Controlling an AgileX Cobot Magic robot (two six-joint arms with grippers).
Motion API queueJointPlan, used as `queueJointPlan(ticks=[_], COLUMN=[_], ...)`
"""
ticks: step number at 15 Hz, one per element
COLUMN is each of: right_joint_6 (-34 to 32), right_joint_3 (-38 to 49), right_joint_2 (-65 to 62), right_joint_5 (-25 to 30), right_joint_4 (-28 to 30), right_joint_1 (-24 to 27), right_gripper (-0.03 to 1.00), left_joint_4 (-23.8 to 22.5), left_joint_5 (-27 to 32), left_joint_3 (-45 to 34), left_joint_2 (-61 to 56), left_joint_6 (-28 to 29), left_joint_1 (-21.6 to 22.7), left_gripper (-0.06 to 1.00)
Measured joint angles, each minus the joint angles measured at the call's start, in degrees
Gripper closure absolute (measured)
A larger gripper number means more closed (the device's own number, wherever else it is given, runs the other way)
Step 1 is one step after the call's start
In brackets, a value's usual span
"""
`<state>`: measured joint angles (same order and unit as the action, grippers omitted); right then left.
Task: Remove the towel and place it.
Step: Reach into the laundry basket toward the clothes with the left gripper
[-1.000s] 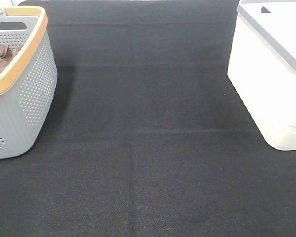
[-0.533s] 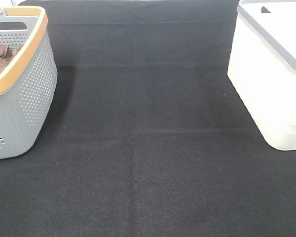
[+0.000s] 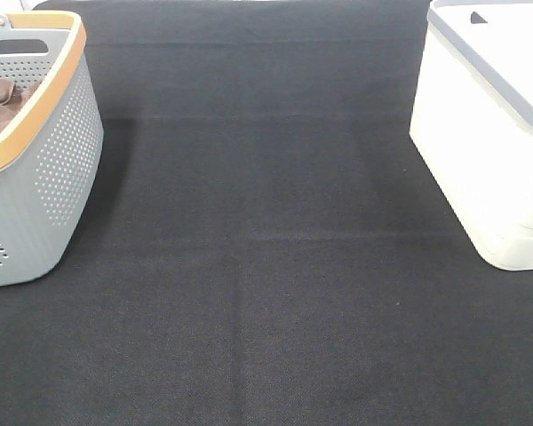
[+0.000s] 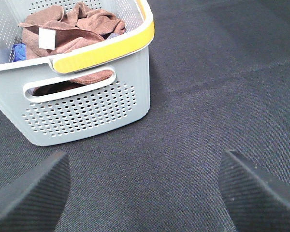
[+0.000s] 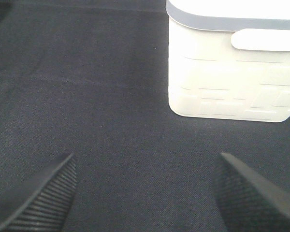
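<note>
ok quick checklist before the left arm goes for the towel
1. Locate towel: bunched on top in the basket, ok.
2. Open left hand: fingers wide apart, nothing between them, ok.
3. Get left hand above towel: not ok, it hangs outside the basket, facing its handle wall.
4. Confirm towel lifts free: cannot tell, a blue thing lies beside it.
5. Keep right hand clear: open, empty, near the bin, ok.
6. Confirm bin can receive: cannot tell, its inside barely shows.
</note>
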<state>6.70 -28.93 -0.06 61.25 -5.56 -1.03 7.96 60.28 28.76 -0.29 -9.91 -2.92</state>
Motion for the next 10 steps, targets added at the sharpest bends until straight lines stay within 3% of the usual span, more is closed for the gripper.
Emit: queueJointPlan(ticks=[10], right_joint_6=[0.0], right_joint_3=[0.0], right_joint_2=[0.0], right_joint_5=[0.0], right_joint_4=[0.0], right_joint_1=[0.0], right_gripper=[0.23], left_joint_4=[0.0], left_joint_5=[0.0], left_joint_3=[0.0], left_joint_2=[0.0], left_joint_6=[0.0], left_joint_1=[0.0], left_gripper=[0.14])
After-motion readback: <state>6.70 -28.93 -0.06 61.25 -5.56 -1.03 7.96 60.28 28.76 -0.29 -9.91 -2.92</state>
